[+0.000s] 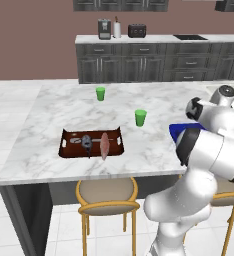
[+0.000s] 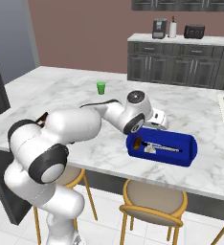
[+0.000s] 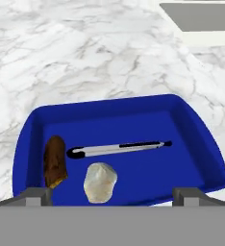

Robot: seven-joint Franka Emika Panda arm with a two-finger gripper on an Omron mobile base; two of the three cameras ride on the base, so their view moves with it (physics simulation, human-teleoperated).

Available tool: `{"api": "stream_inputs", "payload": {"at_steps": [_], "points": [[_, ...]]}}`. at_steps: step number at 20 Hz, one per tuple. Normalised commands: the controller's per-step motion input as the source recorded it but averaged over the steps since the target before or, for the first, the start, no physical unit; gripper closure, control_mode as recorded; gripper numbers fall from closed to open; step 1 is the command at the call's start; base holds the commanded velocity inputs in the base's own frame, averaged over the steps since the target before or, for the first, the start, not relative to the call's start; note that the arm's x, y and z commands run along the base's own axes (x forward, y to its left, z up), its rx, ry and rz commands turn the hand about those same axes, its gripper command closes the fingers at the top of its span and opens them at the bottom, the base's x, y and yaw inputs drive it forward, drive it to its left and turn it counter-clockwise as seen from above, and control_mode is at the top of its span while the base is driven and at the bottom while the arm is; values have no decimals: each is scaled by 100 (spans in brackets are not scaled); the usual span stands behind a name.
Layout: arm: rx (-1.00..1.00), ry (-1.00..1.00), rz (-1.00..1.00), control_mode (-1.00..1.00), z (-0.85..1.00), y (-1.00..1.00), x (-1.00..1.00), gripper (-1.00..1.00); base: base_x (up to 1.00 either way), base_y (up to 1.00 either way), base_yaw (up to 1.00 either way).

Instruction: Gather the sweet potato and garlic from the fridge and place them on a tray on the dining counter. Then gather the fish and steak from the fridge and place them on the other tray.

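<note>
The blue tray [image 3: 109,106] lies on the marbled dining counter [image 1: 54,110] and holds a brown sweet potato [image 3: 55,161], a pale garlic bulb [image 3: 100,181] and metal tongs [image 3: 119,148]. My gripper [image 3: 112,194] hovers open over the tray's near edge, fingertips [image 3: 37,194] wide apart and holding nothing. In the right base view my hand [image 2: 158,119] hangs above the blue tray [image 2: 181,160]. The dark brown tray [image 1: 66,150] sits farther left with the grey fish [image 1: 86,144] and the pink steak [image 1: 105,145] side by side in it. The fridge is out of view.
Two green cups [image 1: 100,93] [image 1: 140,117] stand on the counter, one behind the brown tray and one behind the gap between the trays. A sink [image 3: 201,14] is set into the counter beyond the blue tray. Stools with yellow frames [image 1: 108,197] stand along the near counter edge. Dark cabinets [image 1: 139,62] line the back wall.
</note>
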Motion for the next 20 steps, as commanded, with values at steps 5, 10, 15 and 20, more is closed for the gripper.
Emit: {"api": "stream_inputs", "payload": {"at_steps": [5,10,15,20], "points": [[-4,0,0,-100,66,27,-62,-100,0,0,0],[-5,0,0,-100,57,35,-71,-100,0,0,0],[-7,0,0,-100,41,43,-74,-100,0,0,0],[-9,-2,0,-100,20,45,-81,-100,0,0,0]]}}
